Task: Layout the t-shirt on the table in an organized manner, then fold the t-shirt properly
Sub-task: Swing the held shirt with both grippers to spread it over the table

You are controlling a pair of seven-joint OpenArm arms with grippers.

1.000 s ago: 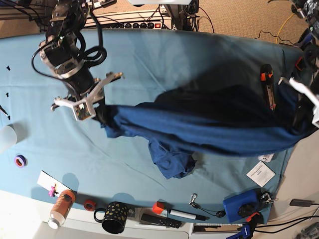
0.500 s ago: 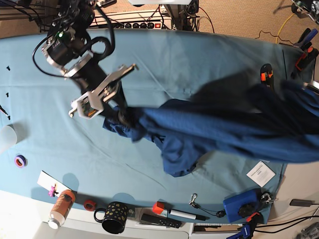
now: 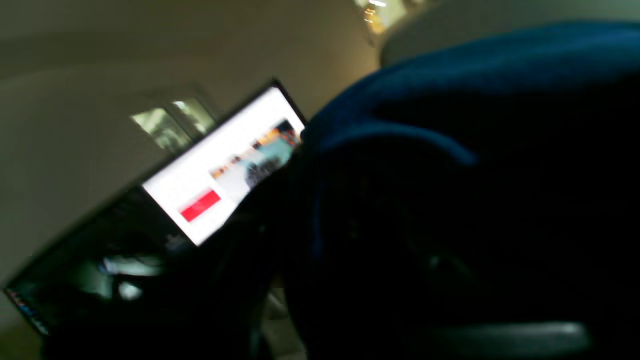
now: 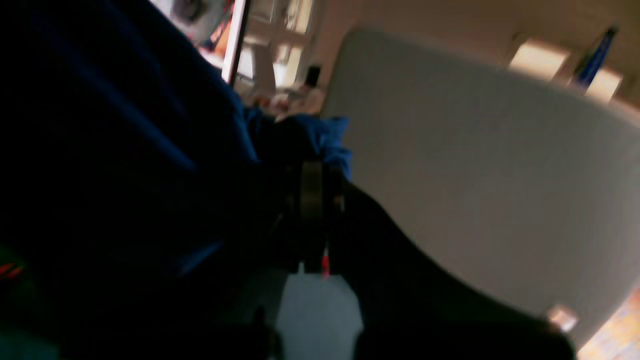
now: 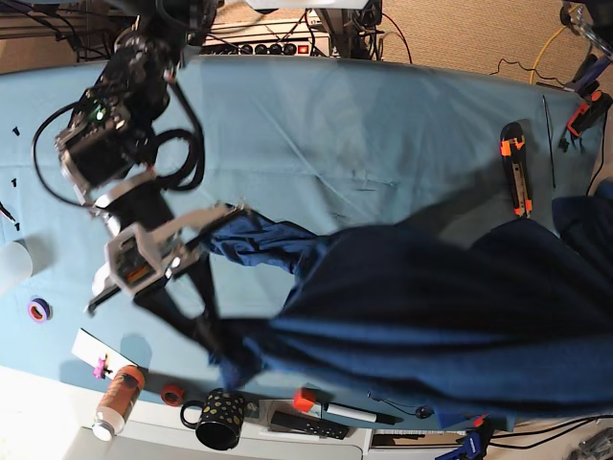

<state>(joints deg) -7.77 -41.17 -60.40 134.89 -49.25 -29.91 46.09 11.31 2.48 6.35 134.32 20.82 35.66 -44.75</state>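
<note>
Now the t-shirt (image 5: 431,316) hangs stretched above the surface (image 5: 335,125), swept from centre toward six o'clock. The right end effector (image 5: 215,335) stays closed on one corner; the left, out of frame, apparently grips the other.

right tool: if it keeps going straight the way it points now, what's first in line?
Probably the black polka-dot mug at the table's near edge. The right tool, shut on the t-shirt, points toward that clutter row in the base view, but it is raised; depth is unclear.
</note>
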